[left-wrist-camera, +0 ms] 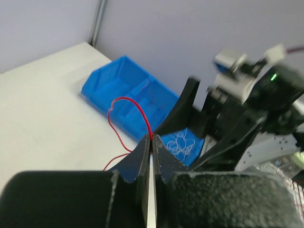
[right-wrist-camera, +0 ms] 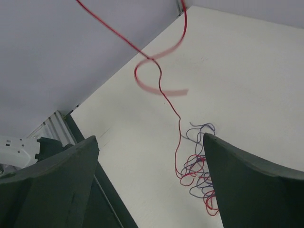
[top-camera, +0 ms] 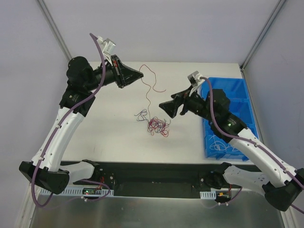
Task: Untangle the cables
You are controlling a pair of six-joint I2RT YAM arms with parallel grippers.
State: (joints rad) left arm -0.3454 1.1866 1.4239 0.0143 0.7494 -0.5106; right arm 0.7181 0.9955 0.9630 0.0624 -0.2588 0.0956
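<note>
Matt table (top-camera: 109, 128), smooth blue plastic bin (top-camera: 240, 102), grainy black left gripper (left-wrist-camera: 151, 140).

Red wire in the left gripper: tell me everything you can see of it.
Hair-thin, curly, flexible-looking red wire. It is pinched in the shut left gripper, raised above the table. It drops in loose loops to the clump of red and purple strands lying on the table and runs into that tangle. The open right gripper hovers nearby, not touching it.
</note>
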